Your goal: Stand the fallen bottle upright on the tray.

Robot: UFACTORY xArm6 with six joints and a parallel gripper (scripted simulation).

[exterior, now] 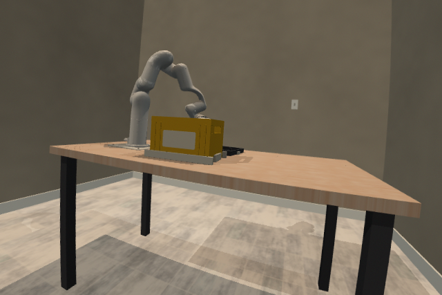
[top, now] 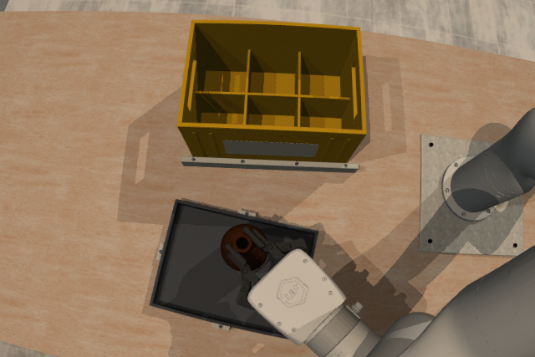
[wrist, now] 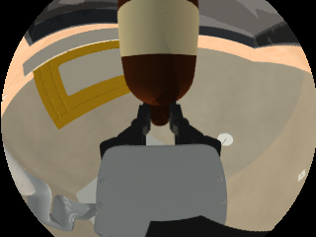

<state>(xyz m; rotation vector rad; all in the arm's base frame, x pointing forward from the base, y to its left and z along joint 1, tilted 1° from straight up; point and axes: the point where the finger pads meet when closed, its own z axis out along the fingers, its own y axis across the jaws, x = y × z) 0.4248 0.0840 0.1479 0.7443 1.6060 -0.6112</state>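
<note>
The brown bottle (top: 228,241) (wrist: 158,74) with a cream label is seen almost straight down its mouth in the top view, over the right half of the dark tray (top: 194,236) (exterior: 233,150). It looks upright or nearly so. Whether its base touches the tray floor is hidden. My gripper (top: 237,238) (wrist: 159,103) is shut on the bottle's neck, reaching in from the tray's lower right corner. The tray looks level on the table. In the exterior view the crate hides the bottle.
The yellow crate (top: 202,141) (exterior: 185,124) (wrist: 49,99), with six compartments, stands level behind the tray. A light rail (top: 270,165) runs along its near side. Small light blocks sit against the tray's sides. The arm's base plate (top: 436,197) is at the right.
</note>
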